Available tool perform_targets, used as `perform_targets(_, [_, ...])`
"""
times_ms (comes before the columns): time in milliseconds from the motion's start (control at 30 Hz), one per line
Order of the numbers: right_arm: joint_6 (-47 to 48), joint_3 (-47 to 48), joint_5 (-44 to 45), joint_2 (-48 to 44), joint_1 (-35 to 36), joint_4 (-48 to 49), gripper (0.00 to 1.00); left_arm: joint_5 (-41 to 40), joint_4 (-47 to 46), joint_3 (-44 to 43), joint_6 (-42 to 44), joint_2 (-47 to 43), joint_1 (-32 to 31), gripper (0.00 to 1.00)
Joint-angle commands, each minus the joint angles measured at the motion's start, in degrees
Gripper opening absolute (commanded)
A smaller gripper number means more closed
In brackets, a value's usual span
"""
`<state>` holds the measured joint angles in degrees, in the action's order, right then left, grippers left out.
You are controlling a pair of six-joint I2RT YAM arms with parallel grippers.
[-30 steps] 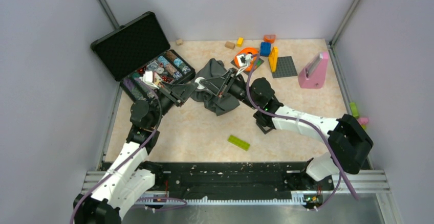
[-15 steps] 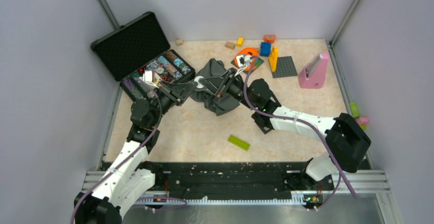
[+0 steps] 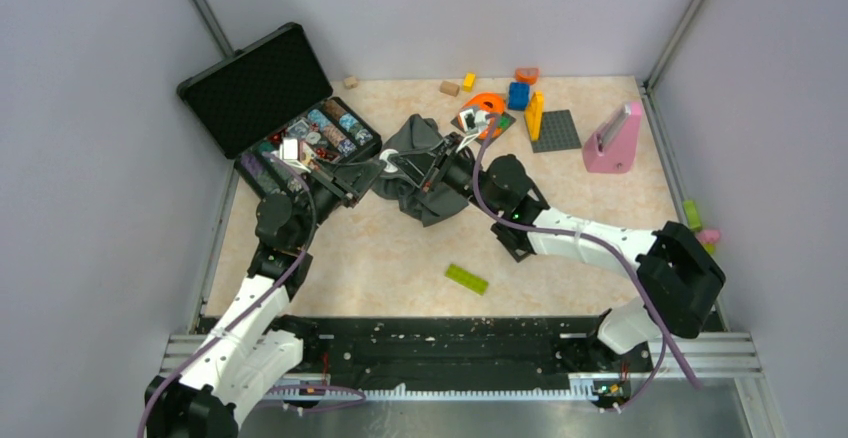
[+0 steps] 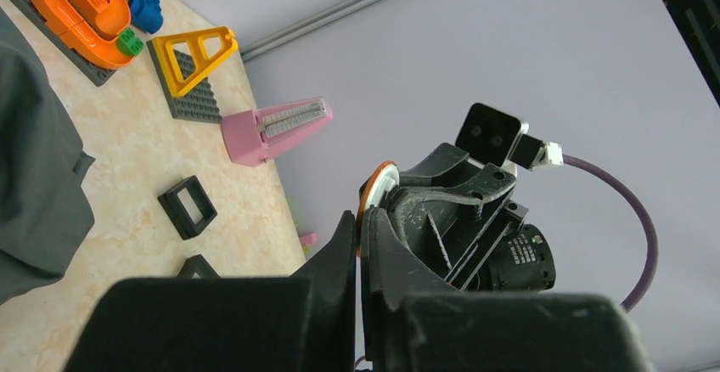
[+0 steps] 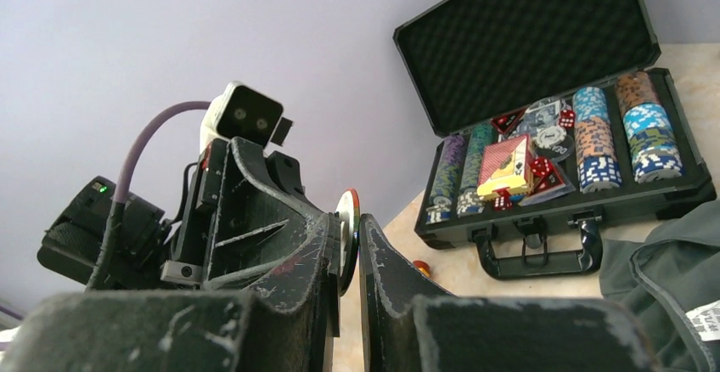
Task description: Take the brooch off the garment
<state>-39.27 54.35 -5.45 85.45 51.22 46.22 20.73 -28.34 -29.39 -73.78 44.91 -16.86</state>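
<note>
Both of my grippers meet tip to tip in the top view. My left gripper (image 3: 378,168) reaches in from beside the black case (image 3: 262,83) and my right gripper (image 3: 412,163) comes from the other side. They face each other over the garment (image 3: 430,198), which lies crumpled on the table (image 3: 400,258). What sits between the tips is too small to read from up there.

From my left wrist, my fingers (image 4: 335,253) are pressed together with only a hairline slit between them. Out of that slit rises the brooch (image 4: 376,187), a thin disc with an orange rim and a pale face, seen nearly edge-on. The right gripper stands just behind it. The grey cloth lies down at the left edge of this view, and I see none of it at the disc.

From my right wrist, the same disc (image 5: 346,223) stands between my right fingers, which are likewise pinched on it. The garment shows only at the lower right corner.

I judge the brooch is off the cloth, or nearly so, and held from both sides. To do this well I should let one pinch lead. That means keeping it firm, loosening the other slowly, then carrying the disc straight away from the shirt without twisting. Two opposed pulls could flick so thin a thing loose. I cannot tell whether a pin at its back catches any thread.
</note>
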Motion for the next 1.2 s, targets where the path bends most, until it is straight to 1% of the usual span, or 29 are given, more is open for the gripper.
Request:
perform_targets(0, [5.6,-0.4,-0.4,-0.9,0.8,-4.5,0.10,4.9,-5.7,-2.5,-1.6,-0.6,-0.8,0.00])
perform_targets(633, [11.6,-0.9,3.1,0.2,2.9,-4.3,0.11,6.6,-5.7,-3.7,-2.8,0.7,-0.8,0.00])
perform_targets(833, [11.5,-0.7,5.3,1.4,3.8,-2.3,0.11,7.4,-7.6,-3.1,-3.8,1.9,-0.8,0.00])
perform_targets(1167, [11.5,0.3,5.3,2.1,4.5,-1.2,0.11,7.4,-7.8,-2.7,-3.5,1.9,-0.8,0.00])
